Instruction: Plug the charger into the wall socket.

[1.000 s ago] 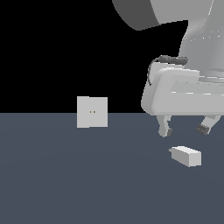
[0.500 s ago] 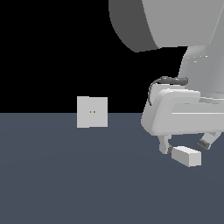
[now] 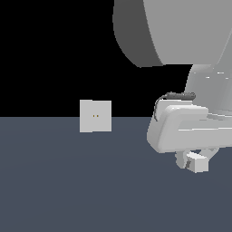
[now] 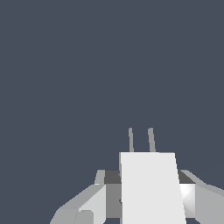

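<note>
Since half a second ago the arm has dropped lower, and the gripper (image 3: 195, 158) now sits down around the charger (image 3: 197, 162) on the dark grey floor (image 3: 90, 181), at the exterior view's right. In the wrist view the charger (image 4: 152, 188) fills the gap between the fingers (image 4: 94, 201), two thin prongs jutting from its far end; whether the pads press it I cannot tell. The wall socket (image 3: 95, 116) stands upright, well apart toward the exterior view's left, two yellowish dots at its centre. No writing shows anywhere.
</note>
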Robot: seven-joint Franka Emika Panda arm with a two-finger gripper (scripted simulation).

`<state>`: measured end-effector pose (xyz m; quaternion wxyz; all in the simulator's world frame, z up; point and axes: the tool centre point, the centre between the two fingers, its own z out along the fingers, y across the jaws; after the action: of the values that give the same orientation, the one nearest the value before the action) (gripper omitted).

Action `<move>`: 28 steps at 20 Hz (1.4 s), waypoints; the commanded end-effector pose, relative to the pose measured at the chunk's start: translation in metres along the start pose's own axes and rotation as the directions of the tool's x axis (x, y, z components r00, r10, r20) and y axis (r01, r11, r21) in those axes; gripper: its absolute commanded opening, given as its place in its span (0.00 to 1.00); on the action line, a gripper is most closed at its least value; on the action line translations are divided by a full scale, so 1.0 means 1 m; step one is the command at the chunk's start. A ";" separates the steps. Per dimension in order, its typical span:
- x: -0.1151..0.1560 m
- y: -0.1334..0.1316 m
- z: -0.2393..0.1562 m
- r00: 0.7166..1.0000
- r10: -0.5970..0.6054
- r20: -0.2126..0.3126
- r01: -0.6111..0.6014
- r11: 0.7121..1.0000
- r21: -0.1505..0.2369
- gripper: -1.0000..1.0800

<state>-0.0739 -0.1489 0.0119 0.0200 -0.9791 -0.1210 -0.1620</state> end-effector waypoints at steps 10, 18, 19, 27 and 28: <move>0.001 -0.001 0.000 1.000 0.000 0.000 0.000 1.000 0.000 0.00; 0.017 -0.020 -0.005 1.000 -0.005 -0.002 0.005 1.000 0.002 0.00; 0.021 -0.024 -0.007 1.000 -0.006 -0.002 0.006 1.000 0.002 0.00; 0.057 -0.069 -0.019 1.000 -0.015 -0.004 0.015 1.000 0.006 0.00; 0.063 -0.075 -0.020 1.000 -0.017 -0.004 0.017 1.000 0.007 0.00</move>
<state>-0.0453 -0.0748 0.0460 0.0218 -0.9780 -0.1283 -0.1631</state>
